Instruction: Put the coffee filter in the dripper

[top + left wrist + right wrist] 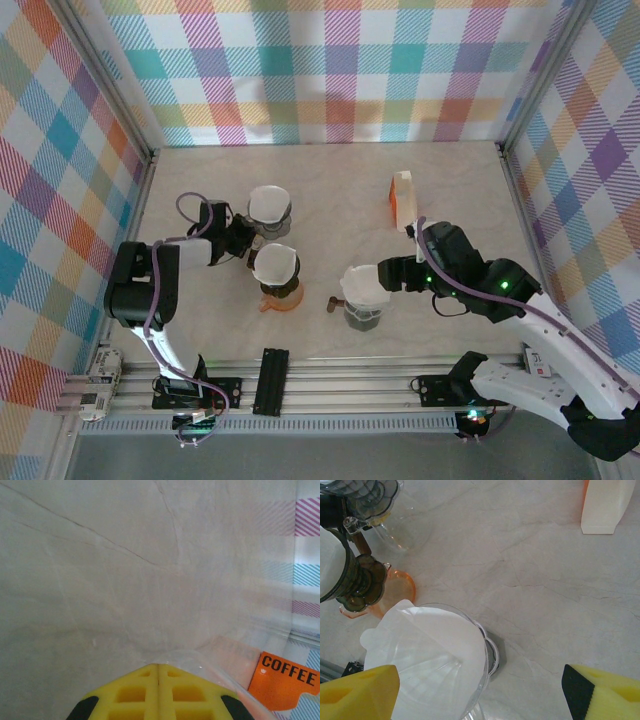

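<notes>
**A:** How far along is it?

**B:** Nearly done, I'd say. The filter (427,650) already sits inside the dripper (479,628). Both lie between the fingers of the right gripper (481,682), closer to one finger than the other.

**A:** Is that gripper holding it?

**B:** No. Its fingers stand wide apart and touch neither filter nor dripper, as far as I can see.

**A:** And the left gripper (159,672)?

**B:** Its fingers are pressed together. A clear curved rim lies right at their tips, but I can't tell whether they pinch it. From above, the tips point between the orange dripper (278,272) and the back dripper (270,208), and each of those has its own filter in.

**A:** How does the filter look?

**B:** It's white paper opened into a cone, lying against the clear wall and not crumpled. On the side toward the nearer finger its edge rises above the rim, with a small tab sticking out.

**A:** What's left?

**B:** Perhaps settling that raised edge, then drawing the arm clear. That's only my guess.
</notes>
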You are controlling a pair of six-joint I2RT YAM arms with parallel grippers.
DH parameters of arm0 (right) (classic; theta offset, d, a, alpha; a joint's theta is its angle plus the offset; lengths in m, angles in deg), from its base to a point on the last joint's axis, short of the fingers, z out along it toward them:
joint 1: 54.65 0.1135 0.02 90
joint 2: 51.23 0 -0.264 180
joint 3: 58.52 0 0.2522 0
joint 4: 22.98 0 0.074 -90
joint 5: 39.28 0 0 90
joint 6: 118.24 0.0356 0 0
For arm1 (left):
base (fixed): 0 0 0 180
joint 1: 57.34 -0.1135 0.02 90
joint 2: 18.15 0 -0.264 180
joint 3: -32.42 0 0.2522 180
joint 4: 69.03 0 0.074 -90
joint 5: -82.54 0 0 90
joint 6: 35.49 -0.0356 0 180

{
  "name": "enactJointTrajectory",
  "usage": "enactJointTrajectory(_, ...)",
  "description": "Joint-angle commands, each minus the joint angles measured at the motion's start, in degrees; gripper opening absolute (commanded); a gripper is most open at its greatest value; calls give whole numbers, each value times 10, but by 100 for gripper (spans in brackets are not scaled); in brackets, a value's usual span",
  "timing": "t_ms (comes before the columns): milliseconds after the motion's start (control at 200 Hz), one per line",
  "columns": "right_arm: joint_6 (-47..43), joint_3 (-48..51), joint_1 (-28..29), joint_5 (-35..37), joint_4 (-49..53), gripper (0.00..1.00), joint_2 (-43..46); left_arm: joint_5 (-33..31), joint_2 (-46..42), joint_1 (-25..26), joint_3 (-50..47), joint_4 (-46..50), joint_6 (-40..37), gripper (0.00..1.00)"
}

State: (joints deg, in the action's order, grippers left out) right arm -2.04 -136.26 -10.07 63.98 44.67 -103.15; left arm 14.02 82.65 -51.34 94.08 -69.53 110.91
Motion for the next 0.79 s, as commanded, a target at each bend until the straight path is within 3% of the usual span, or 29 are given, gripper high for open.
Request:
enactJointTrajectory(0, 9, -2, -2, 10, 0, 86, 8, 22, 17, 19, 21, -30, 11, 0)
enactJointTrajectory(280, 23, 4, -2, 10, -3, 86, 10, 34, 47, 64, 49, -34, 22, 0)
enactJointTrajectory(700, 44, 33, -2, 38, -9, 86, 43, -29, -18, 23, 68, 72, -29, 0)
enactJointTrajectory(790, 47, 41, -1, 53, -17, 86, 59, -59, -57, 22, 83, 127, -77, 7)
